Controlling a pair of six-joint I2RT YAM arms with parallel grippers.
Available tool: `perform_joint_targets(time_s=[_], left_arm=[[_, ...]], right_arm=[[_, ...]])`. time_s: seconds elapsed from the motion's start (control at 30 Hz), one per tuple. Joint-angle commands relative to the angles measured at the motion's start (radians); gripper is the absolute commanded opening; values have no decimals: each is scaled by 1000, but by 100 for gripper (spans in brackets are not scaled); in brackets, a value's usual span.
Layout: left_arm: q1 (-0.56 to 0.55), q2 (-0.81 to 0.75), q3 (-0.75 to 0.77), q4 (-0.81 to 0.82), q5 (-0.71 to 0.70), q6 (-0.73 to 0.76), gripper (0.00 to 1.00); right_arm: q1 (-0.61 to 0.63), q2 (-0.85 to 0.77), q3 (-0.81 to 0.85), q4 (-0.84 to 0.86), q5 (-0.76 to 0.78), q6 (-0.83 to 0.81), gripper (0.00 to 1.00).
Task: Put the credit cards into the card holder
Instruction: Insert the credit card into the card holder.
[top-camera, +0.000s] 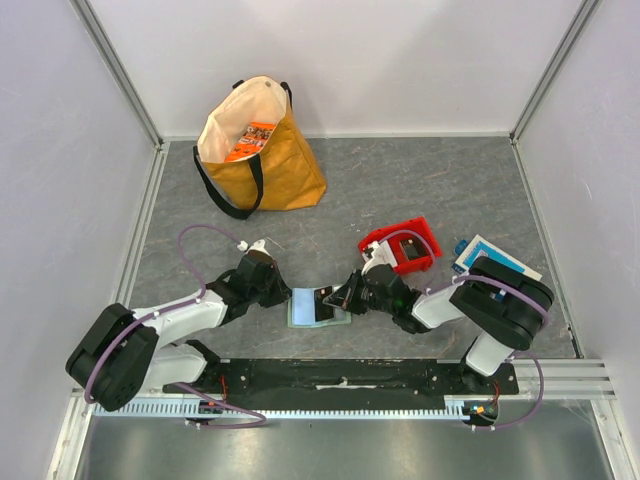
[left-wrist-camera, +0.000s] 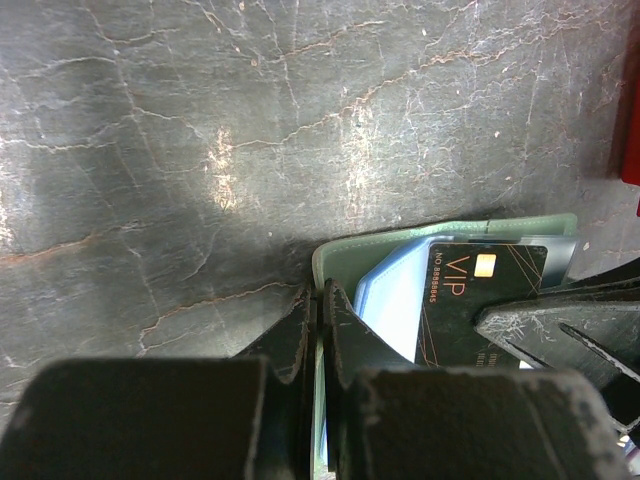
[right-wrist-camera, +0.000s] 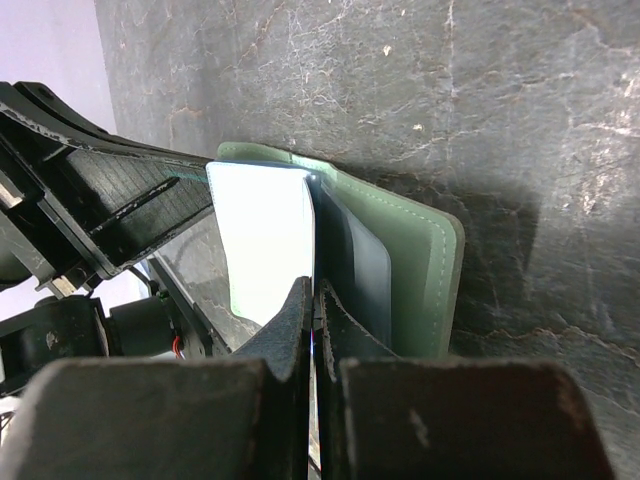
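Card holder (top-camera: 302, 312) is open on the desk (top-camera: 430, 190), right between the two sets of fingers. Left fingers (left-wrist-camera: 316, 305) are pressed together on its green edge, pinching it, probably to steady it. Light blue pocket page is inside the holder, just past the left fingertips. Black VIP card (left-wrist-camera: 480, 290) lies partly over it, its outer end toward the right fingers (right-wrist-camera: 312, 295). Those are closed on a thin edge seen side-on. That is judged to be the black card, though the contact itself is hidden by the fingers. A dark clear pocket (right-wrist-camera: 355, 260) sits just beside the right fingertips, so insertion looks partly done. Risks: the card corner could catch the pocket lip and bow or slip out of the pinch if pushed at an angle. The push could also drag the holder toward the left fingers and fold it if that pinch is weak. The two sets of fingers are very near each other, so they could collide. Red bin (top-camera: 405, 245) and tan bag (top-camera: 265, 150) sit well beyond both fingers, no issue.
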Motion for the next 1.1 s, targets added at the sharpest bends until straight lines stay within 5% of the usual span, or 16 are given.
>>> perform_joint_targets(time_s=[0.0, 0.5, 0.9, 1.07], left_arm=[[-5, 35, -21, -105, -22, 34, 2], [-5, 33, -32, -98, -15, 26, 2], [-5, 27, -39, -92, -15, 12, 2], [-4, 12, -45, -94, -17, 9, 2]], right_arm=[[15, -12, -17, -38, 25, -19, 0], [49, 82, 5, 49, 20, 20, 0], [92, 109, 83, -112, 21, 86, 0], [92, 44, 110, -274, 72, 55, 16]])
